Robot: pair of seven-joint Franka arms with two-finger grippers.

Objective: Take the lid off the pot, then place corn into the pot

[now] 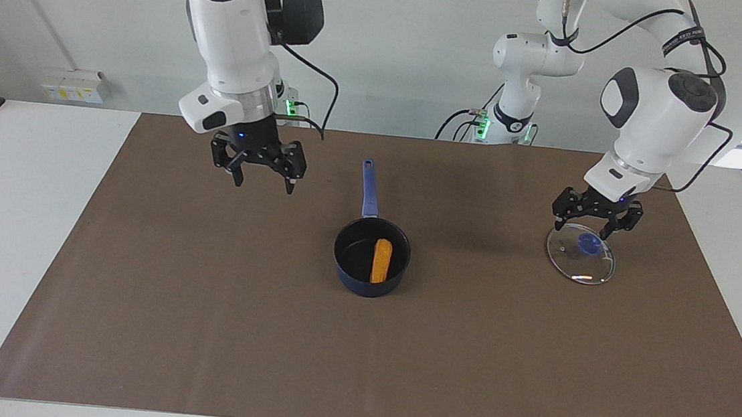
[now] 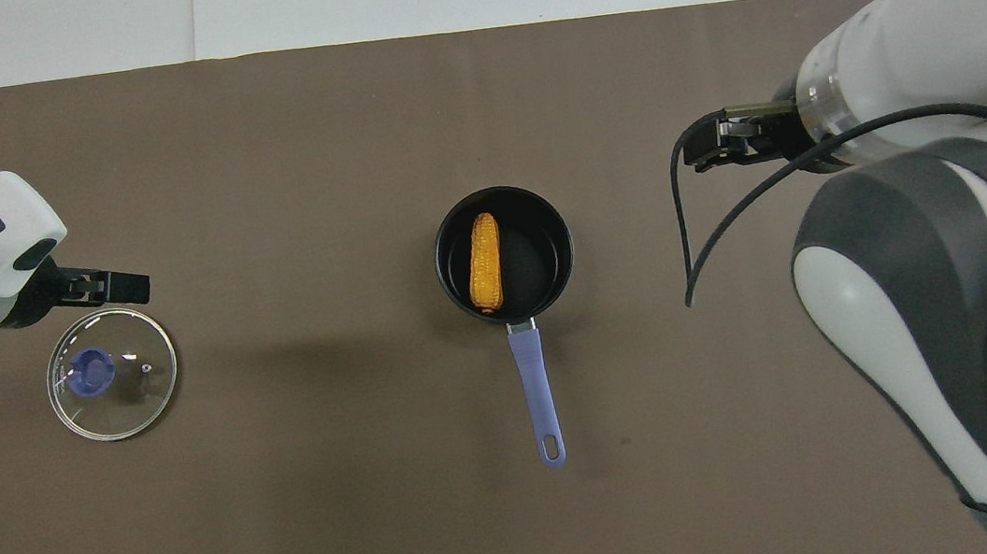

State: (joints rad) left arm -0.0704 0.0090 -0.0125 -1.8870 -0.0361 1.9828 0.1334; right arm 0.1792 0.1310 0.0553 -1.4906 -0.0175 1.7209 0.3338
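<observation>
Right gripper [image 1: 260, 175]: raised over bare mat toward the right arm's end of the table, jaws spread wide, nothing between them. Well apart from the pot.

Left gripper [image 1: 595, 220]: hanging well above the lid [image 1: 580, 254], jaws wide and empty; from the overhead view it looks clear of the blue knob.

Lid lies flat on the brown mat [image 1: 199, 328] toward the left arm's end of the table, well apart from the pot.

Pot [image 1: 347, 270] sits mid-mat, uncovered, handle pointing toward the robots. Corn [image 1: 380, 260] lies inside on the black bottom.

Judgement: both steps look done; nothing left but for the arms to clear off.
</observation>
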